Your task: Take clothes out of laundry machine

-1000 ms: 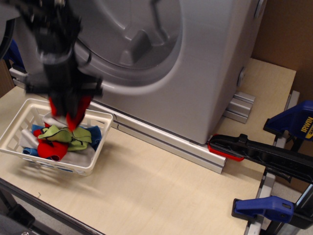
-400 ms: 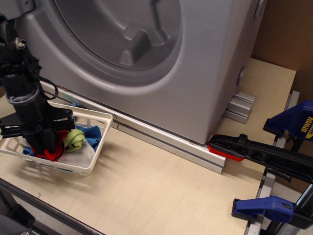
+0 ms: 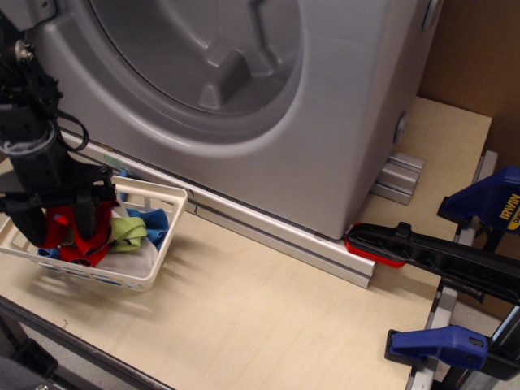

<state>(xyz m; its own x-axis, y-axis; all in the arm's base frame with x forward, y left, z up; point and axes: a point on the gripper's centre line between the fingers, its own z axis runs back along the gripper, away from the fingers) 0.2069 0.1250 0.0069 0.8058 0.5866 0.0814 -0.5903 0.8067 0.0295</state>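
Observation:
The laundry machine (image 3: 341, 122) is a big silver-grey box at the back, with its round porthole and ribbed grey drum (image 3: 203, 49) facing me. My black gripper (image 3: 55, 223) hangs at the far left over the white lattice basket (image 3: 158, 195). Its fingers (image 3: 85, 218) stand spread apart. A red piece of the clothes (image 3: 65, 236) lies in the basket between and below the fingers, on a pile with green (image 3: 130, 230), blue (image 3: 156, 221) and white (image 3: 130, 260) pieces. No cloth shows in the visible part of the drum.
An aluminium rail (image 3: 276, 236) runs along the machine's base. A black and red clamp (image 3: 431, 252) and blue clamps (image 3: 487, 199) (image 3: 443, 341) sit at the table's right edge. The table's front edge runs just below the basket.
The gripper came down from in front of the machine with a red cloth into the basket. It has since risen slightly and its fingers have spread, leaving the red cloth on the pile.

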